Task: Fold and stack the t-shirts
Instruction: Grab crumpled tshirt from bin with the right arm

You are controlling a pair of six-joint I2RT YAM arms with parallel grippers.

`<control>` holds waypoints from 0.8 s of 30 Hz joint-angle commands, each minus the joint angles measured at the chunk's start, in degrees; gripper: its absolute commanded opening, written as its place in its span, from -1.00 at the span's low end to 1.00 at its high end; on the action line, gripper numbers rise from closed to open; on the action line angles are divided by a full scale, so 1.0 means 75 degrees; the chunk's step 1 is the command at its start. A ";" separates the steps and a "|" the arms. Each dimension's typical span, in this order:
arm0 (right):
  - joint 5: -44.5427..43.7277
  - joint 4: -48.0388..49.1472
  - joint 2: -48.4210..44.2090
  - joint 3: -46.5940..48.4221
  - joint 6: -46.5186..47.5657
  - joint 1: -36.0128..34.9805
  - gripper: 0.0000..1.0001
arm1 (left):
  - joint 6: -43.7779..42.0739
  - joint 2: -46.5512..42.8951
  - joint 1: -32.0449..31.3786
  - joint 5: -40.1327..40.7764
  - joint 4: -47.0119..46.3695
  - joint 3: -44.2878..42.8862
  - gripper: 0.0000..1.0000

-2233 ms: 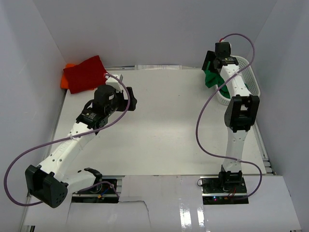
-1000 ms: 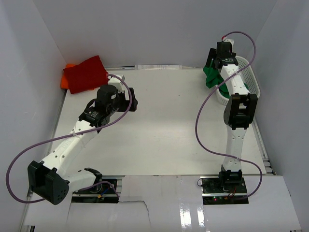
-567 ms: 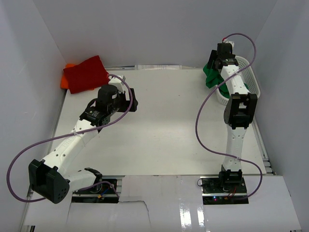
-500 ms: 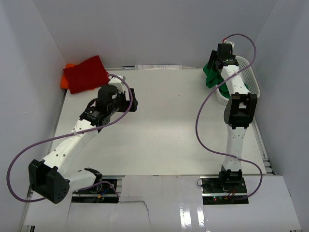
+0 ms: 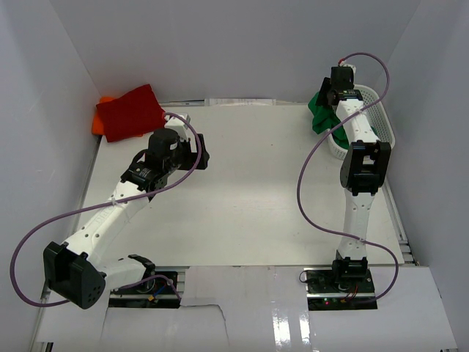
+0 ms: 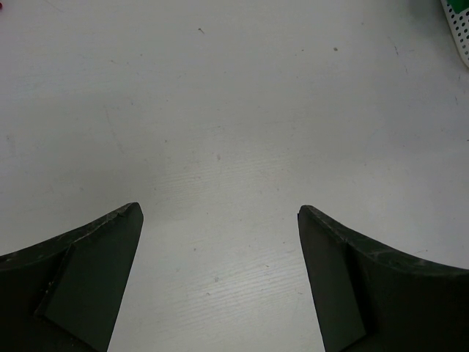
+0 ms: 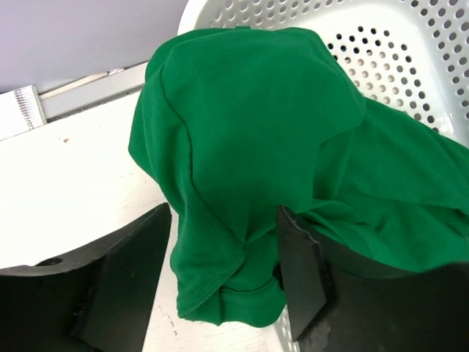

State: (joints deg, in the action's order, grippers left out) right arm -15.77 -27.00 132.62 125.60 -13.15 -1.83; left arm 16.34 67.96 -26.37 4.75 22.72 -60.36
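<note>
The green t-shirt (image 5: 320,117) hangs crumpled over the left rim of the white mesh basket (image 5: 382,126) at the back right. In the right wrist view the green t-shirt (image 7: 249,139) spills from the basket (image 7: 410,51) onto the table. My right gripper (image 7: 223,275) is open, one finger on each side of the hanging fold; it also shows in the top view (image 5: 321,101). The red t-shirt (image 5: 130,111) lies folded on the orange one (image 5: 95,125) at the back left. My left gripper (image 5: 199,152) is open and empty above bare table (image 6: 220,279).
White walls close in the table on the left, back and right. A corner of the basket (image 6: 459,29) shows at the top right of the left wrist view. A metal rail (image 7: 66,95) runs along the table's back edge.
My right gripper has shifted slightly to the right at the green t-shirt on the basket rim. My left arm has barely moved. The shirts have not moved.
</note>
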 commanded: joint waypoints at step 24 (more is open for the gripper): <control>0.0976 0.0179 -0.0607 0.0702 0.0171 0.0021 -0.85 | -0.0034 -0.0085 0.0047 0.0081 0.0088 0.0020 0.96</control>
State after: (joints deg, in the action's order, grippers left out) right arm -11.35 -27.29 135.57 127.20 -13.21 -1.52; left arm 16.34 68.10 -26.37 5.13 23.40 -60.36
